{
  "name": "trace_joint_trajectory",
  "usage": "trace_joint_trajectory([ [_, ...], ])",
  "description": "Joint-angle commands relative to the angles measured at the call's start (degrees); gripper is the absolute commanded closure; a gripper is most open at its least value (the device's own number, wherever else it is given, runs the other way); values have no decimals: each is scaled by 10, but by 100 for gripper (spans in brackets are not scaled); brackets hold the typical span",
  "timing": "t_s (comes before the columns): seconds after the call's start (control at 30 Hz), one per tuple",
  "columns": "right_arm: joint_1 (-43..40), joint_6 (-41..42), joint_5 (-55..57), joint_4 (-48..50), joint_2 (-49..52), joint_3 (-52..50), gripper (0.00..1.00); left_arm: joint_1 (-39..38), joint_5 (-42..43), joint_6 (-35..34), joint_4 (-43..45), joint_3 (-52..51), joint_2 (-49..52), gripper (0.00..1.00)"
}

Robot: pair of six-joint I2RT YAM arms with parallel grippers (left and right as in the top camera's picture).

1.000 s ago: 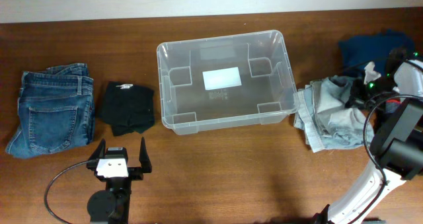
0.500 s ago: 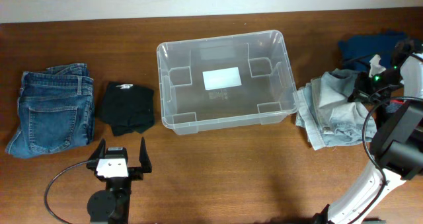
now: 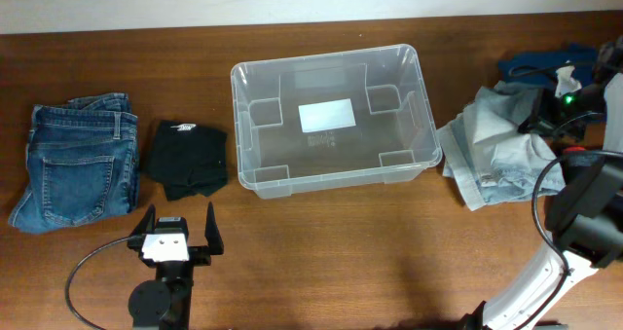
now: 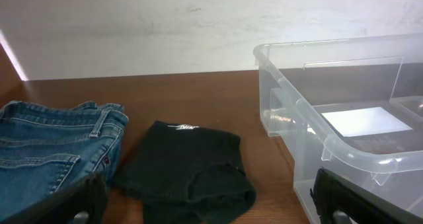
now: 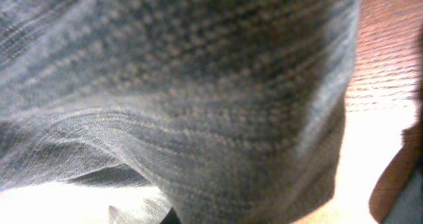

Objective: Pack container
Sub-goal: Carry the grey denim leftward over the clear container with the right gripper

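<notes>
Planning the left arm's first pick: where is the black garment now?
Overhead, the black garment lies on the left of the table, between the folded jeans and the container, just beyond the open left pincer.

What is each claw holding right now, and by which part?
Left claw is open and empty. Right claw seems to grip the grey garment at its right edge; its fingers are hidden.
</notes>
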Motion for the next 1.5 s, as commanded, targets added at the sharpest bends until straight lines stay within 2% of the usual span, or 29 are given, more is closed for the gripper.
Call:
trace_joint_trajectory([
  [0.0, -4, 4, -25, -9, -56, 40, 96, 3, 8, 9, 2, -4, -4, 1],
  [0.4, -4, 32, -31, -12, -125, 64, 96, 3, 9, 9, 2, -4, -4, 1],
  [0.6, 29, 53, -70, -13, -174, 118, 96, 3, 9, 9, 2, -4, -4, 1],
  [0.87, 176, 120, -69, -5, -216, 213, 96, 3, 9, 9, 2, -4, -4, 1],
  [1.07, 286, 202, -69, 52, -212, 222, 96, 3, 8, 9, 2, -4, -4, 0],
  [1.27, 354, 283, -31, 81, -191, 222, 96, 3, 8, 9, 2, -4, -4, 1],
  [1.47, 387, 305, -24, 70, -150, 221, 96, 3, 8, 9, 2, -4, -4, 1],
])
